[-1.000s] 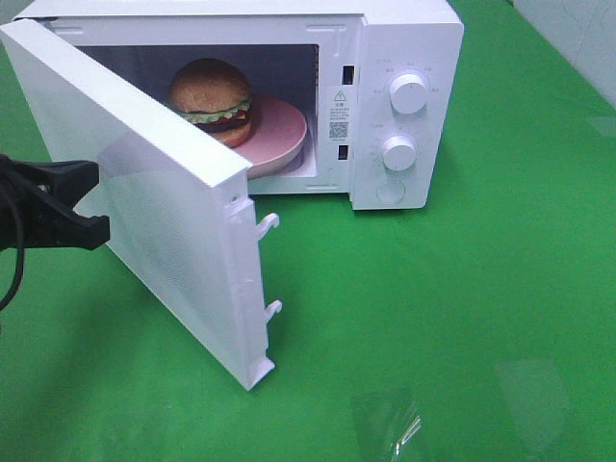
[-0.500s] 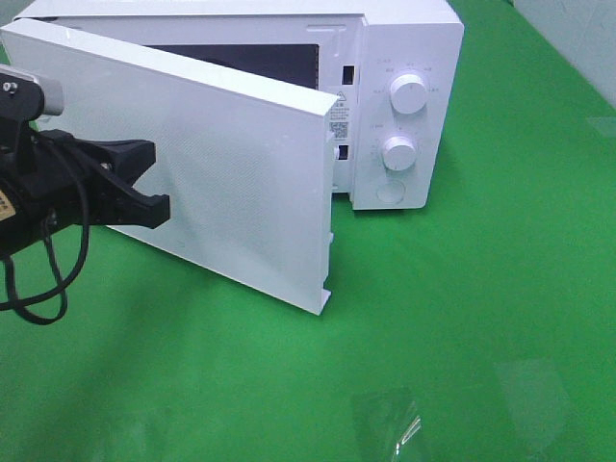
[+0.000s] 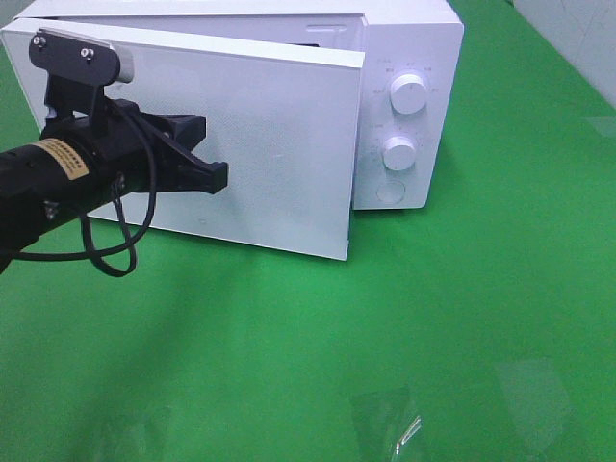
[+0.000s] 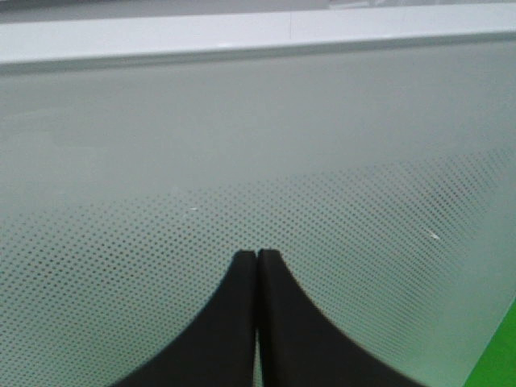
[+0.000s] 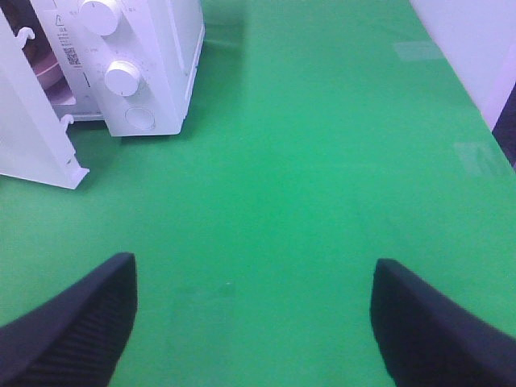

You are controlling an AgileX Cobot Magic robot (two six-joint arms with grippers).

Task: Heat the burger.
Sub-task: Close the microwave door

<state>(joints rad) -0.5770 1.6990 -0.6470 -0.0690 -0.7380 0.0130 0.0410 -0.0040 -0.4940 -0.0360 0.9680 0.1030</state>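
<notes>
1. The right jaws stand wide apart at the bottom corners of the right wrist view, with nothing between them, over bare green table (image 5: 306, 161).
2. In the high view, a pale reflection (image 3: 385, 423) lies on the table at lower right.
3. The left arm (image 3: 58, 178), black with a yellow label, reaches in from the left edge of the high view. A black cable (image 3: 115, 255) loops below it.
4. The left jaws are pressed together and hold nothing. Their tips lie against the dotted face of the door (image 3: 279, 135), midway across the left wrist view.
5. The door is nearly shut but ajar: its free edge stands off the microwave (image 3: 414, 38), just left of the control panel. The right wrist view shows two latch hooks (image 5: 27, 33) on that edge.
6. On the panel at upper right, the upper knob (image 3: 409, 95) sits above the lower knob (image 3: 398, 152), with a round button (image 3: 389, 192) beneath.
7. The burger is hidden in every view because the door covers the cavity. Only a sliver of pink plate (image 5: 48, 76) shows through the gap, at the upper left of the right wrist view.
</notes>
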